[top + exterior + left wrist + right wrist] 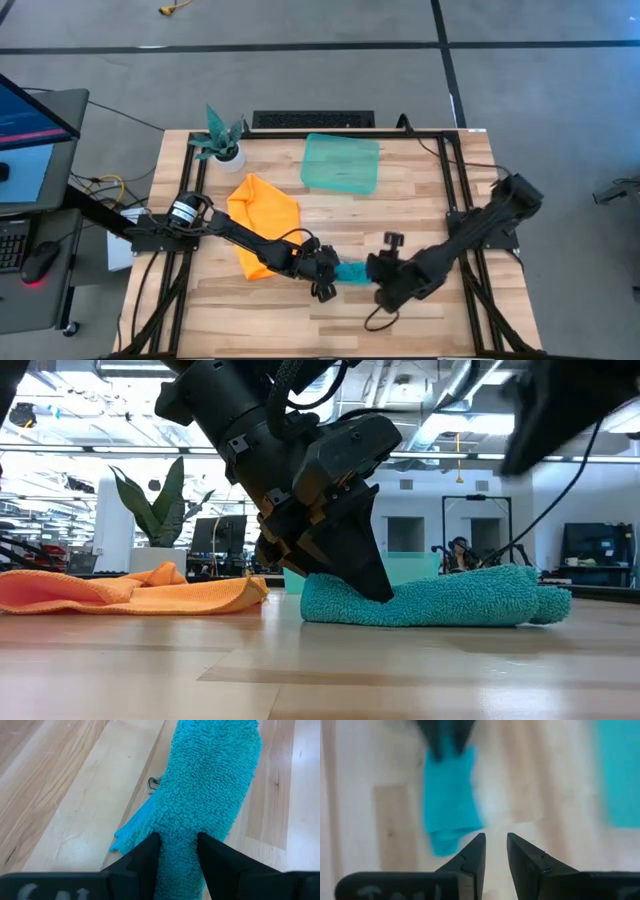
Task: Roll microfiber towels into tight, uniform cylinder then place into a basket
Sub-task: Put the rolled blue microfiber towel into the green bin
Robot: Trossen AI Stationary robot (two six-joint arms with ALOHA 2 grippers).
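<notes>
Left end effector clamps turquoise towel; right end effector beside, empty.

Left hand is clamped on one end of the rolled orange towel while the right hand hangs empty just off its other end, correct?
Not quite: the rolled towel in the left hand is the turquoise towel, as the left wrist view shows. The orange towel lies loose and unrolled by the basket. The right hand is indeed empty, just off the roll's other end.

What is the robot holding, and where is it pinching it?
The left pincer pinches one end of the rolled blue towel. The right pincer holds nothing.
</notes>
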